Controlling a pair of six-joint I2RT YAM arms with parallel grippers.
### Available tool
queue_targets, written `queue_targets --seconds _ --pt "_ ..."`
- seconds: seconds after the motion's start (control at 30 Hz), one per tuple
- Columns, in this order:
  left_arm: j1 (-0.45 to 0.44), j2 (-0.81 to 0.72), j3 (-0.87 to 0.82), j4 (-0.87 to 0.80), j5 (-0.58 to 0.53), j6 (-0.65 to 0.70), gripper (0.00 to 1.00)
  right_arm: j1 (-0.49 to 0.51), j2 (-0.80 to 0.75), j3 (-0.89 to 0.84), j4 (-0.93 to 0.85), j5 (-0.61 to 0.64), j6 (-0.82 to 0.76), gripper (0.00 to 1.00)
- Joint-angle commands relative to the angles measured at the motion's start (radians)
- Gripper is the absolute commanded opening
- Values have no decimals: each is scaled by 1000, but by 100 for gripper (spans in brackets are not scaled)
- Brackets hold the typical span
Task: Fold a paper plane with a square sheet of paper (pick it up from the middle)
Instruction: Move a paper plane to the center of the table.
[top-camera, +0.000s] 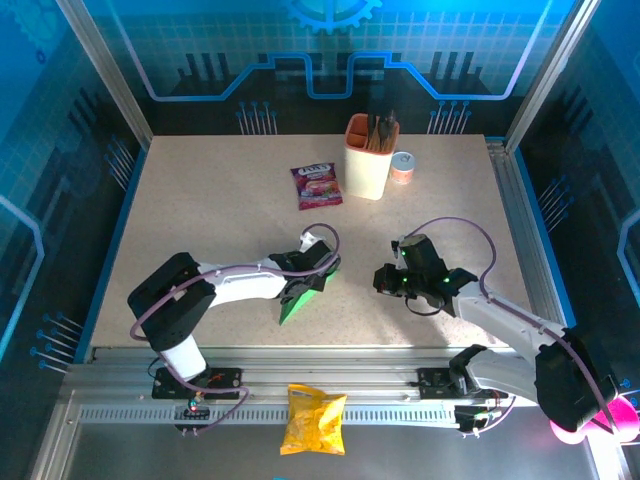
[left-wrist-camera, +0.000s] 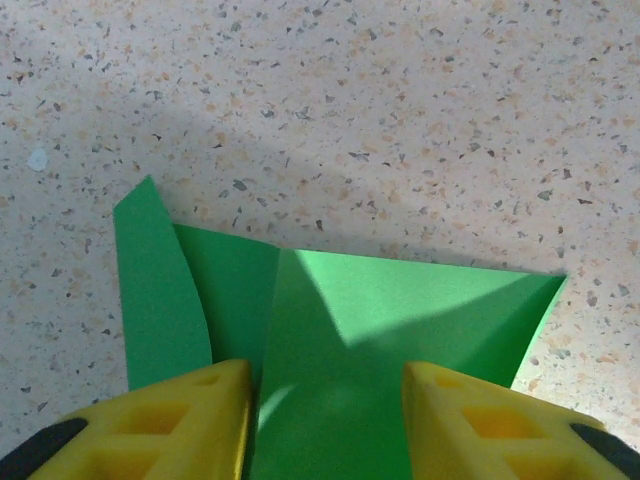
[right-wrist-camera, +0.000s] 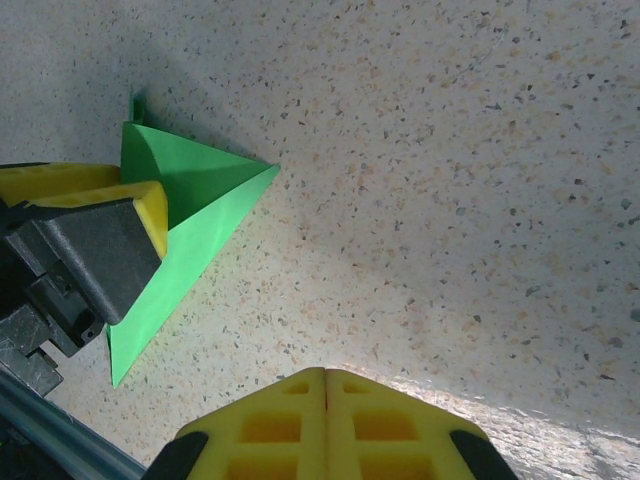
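Note:
The square sheet of paper is bright green and lies on the table folded into a long pointed triangle, much like a paper plane, tip toward the near edge. My left gripper stands over its wide end. In the left wrist view the left gripper is open, its yellow fingers apart, with the folded paper lying between them and a loose flap to the left. My right gripper hovers to the right of the paper, apart from it. In the right wrist view the right gripper is shut and empty, and the paper is at the left.
A purple snack sachet, an orange holder with dark utensils and a small tub stand at the back of the table. A yellow crisp bag lies on the metal rail in front of the table's near edge.

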Motion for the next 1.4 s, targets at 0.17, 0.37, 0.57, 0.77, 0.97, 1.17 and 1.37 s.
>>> queue_targets --seconds 0.17,0.37,0.57,0.77,0.97,1.17,1.37 --pt "-4 -111 39 -67 -28 15 54 15 -9 22 -8 9 -11 0" --pt "-2 -225 32 -115 0 15 57 21 -4 24 -6 9 -9 0" --pt "-2 -287 -61 -109 44 -24 57 36 20 27 12 8 -1 2" --pt "1 -301 -139 -52 98 -42 57 64 54 38 24 18 7 2" --pt "46 -284 -180 -3 174 -60 52 84 83 37 40 29 16 2" --pt "82 -286 -212 35 220 -55 41 95 97 38 42 40 18 2" --pt "89 -277 -222 37 203 -54 41 97 102 40 44 43 17 2"
